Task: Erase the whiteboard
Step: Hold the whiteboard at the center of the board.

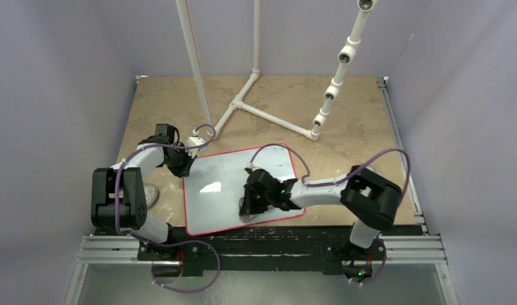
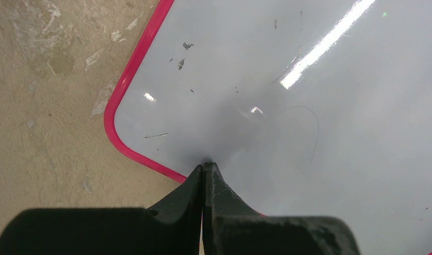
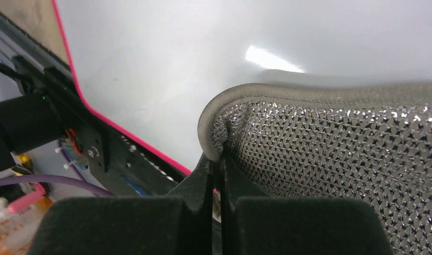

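Tan tabletop (image 1: pixel 351 108) had your whiteboard (image 1: pixel 220 168) flat by the near edge. Your left gripper (image 2: pixel 204 168), closed empty, pressed its rim; your right gripper (image 3: pixel 218 159) pinched the silver mesh pad (image 3: pixel 330 149) on it. Mid-wipe, I'd say: next sweep needed to reach those dark specks (image 2: pixel 181 64).

You will find no readable text, label, brand or number in any of these views. The whiteboard (image 2: pixel 336 159) carries only a few small dark specks (image 2: pixel 181 64) and one thin curved stroke (image 2: pixel 318 130), and none of them forms a letter or digit.
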You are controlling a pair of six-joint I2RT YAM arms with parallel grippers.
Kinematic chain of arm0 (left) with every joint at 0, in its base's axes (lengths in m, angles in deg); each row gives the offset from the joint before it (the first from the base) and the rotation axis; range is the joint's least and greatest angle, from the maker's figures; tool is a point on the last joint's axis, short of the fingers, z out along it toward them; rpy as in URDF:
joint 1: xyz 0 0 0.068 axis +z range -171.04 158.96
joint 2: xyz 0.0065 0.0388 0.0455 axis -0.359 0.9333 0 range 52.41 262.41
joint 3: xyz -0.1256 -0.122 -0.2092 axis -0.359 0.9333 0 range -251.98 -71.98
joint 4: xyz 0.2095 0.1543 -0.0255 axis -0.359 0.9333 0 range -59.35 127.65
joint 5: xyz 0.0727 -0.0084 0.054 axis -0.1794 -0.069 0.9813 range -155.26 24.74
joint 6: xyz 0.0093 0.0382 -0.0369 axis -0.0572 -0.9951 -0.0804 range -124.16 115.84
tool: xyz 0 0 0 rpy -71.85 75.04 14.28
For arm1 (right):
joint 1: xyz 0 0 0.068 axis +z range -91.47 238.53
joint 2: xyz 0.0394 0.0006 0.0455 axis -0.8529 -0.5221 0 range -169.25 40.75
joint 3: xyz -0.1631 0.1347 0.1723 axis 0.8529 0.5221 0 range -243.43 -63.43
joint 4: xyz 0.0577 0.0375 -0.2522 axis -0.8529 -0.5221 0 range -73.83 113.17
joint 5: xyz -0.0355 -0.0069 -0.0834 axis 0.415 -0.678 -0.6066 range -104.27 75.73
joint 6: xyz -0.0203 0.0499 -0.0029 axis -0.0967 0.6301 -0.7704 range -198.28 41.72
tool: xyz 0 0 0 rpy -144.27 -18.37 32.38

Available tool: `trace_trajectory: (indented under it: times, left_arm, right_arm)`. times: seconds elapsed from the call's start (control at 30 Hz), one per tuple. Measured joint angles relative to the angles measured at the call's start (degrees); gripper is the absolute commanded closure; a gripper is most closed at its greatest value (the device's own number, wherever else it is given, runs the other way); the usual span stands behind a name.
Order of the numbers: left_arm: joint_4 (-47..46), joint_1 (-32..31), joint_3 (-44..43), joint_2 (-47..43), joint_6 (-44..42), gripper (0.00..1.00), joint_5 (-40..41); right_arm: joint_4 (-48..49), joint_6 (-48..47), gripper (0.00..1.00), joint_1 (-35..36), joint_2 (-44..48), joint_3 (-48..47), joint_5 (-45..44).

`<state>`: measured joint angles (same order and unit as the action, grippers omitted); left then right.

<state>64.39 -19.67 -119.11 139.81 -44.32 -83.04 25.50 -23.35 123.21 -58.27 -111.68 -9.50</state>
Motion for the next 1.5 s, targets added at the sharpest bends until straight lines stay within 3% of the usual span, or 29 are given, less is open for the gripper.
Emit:
trace_trajectory:
  times: [0.17, 0.3, 0.43, 0.57, 0.67, 0.77, 1.0, 1.2, 1.5]
  left_arm:
    - [0.00, 0.00, 0.00, 0.00, -0.11, 1.00, 0.00]
    - [0.00, 0.00, 0.00, -0.02, -0.17, 1.00, 0.00]
    - [0.02, 0.00, 0.00, -0.02, -0.15, 1.00, 0.00]
    - [0.09, 0.00, 0.00, -0.04, -0.17, 1.00, 0.02]
    - [0.20, 0.00, 0.00, -0.07, -0.42, 1.00, 0.07]
    - [0.37, 0.00, 0.02, -0.15, -1.03, 1.00, 0.26]
    - [0.48, 0.00, 0.02, -0.20, -1.44, 1.00, 0.42]
    - [0.48, 0.00, 0.02, -0.15, -1.42, 1.00, 0.37]
    - [0.48, 0.00, 0.02, -0.17, -1.46, 1.00, 0.37]
  right_arm:
    - [-4.46, 0.24, 1.00, -14.08, 11.80, 10.05, -1.92]
    - [-8.81, 0.07, 1.00, -22.21, 15.98, 11.65, -7.56]
    - [-7.89, 0.04, 1.00, -21.35, 11.85, 9.29, -8.17]
    - [-3.76, 0.48, 1.00, -15.56, 2.29, 0.02, -9.22]
    - [0.37, 1.66, 1.00, -13.49, -0.20, -1.03, -8.87]
    - [1.40, 3.06, 1.00, -16.31, 3.23, 3.32, -7.98]
    - [-4.24, 3.13, 1.00, -30.84, 17.14, 14.49, -10.99]
    - [0.72, 3.17, 1.00, -28.72, 12.85, 13.88, -11.89]
    - [10.21, 7.02, 1.00, -12.35, -3.13, 0.02, -12.90]
